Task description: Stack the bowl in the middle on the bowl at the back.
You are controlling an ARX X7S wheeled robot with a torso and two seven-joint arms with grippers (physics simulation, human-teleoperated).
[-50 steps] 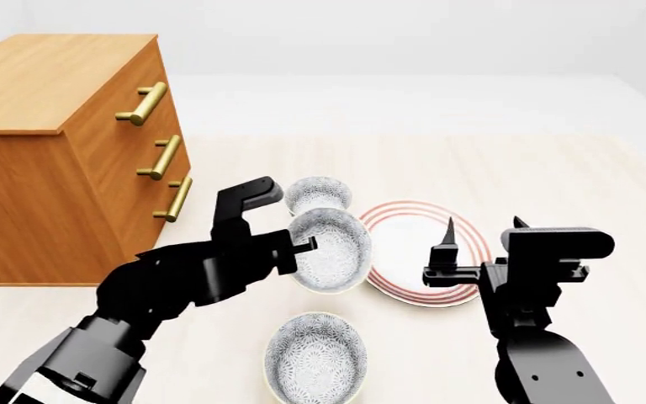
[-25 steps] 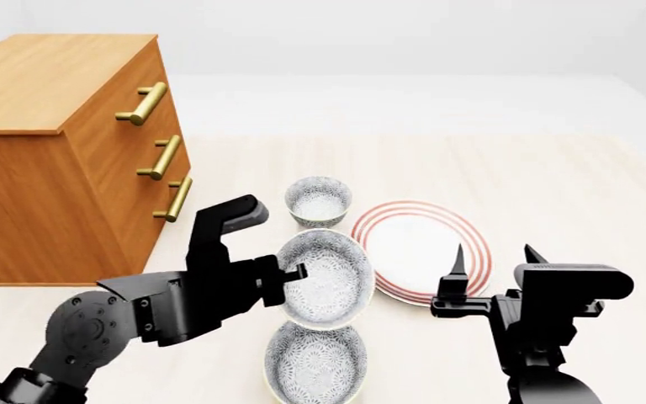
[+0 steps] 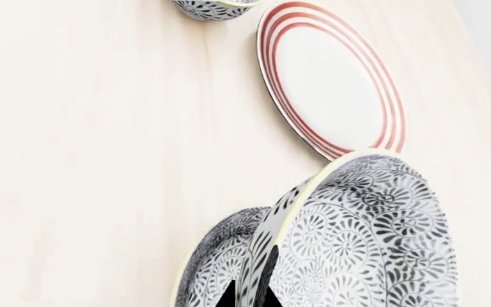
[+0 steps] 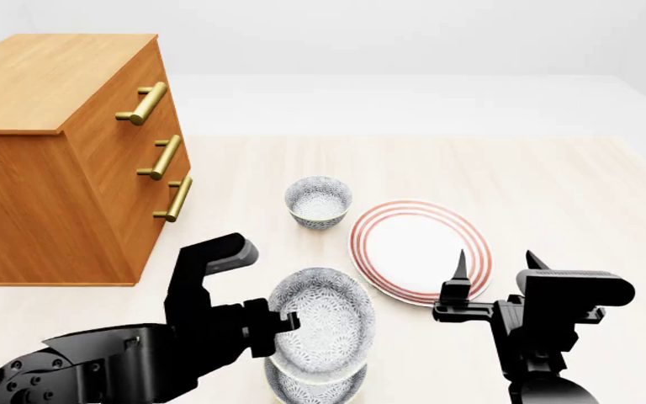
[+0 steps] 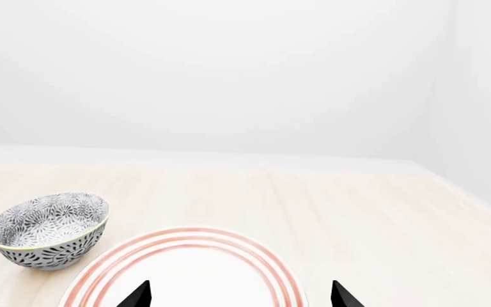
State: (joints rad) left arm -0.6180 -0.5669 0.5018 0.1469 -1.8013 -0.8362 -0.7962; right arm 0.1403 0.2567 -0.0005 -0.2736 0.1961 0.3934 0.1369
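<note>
The bowl in the middle, white with grey-black speckles, hangs tilted above the near speckled bowl, close to it. My left gripper is shut on its rim. In the left wrist view the two fingertips of this gripper pinch the wall of the held bowl, with the near bowl just behind. The bowl at the back stands alone on the table, also shown as the back bowl. My right gripper is open and holds nothing, at the near edge of the plate.
A red-ringed white plate lies right of the bowls, also seen under the right gripper as the plate. A wooden dresser with brass handles stands at the left. The pale table stretches to the right and back.
My left arm has drawn back towards me with the bowl, from beside the back bowl to above the near bowl. The right gripper has shifted nearer and to the right.
</note>
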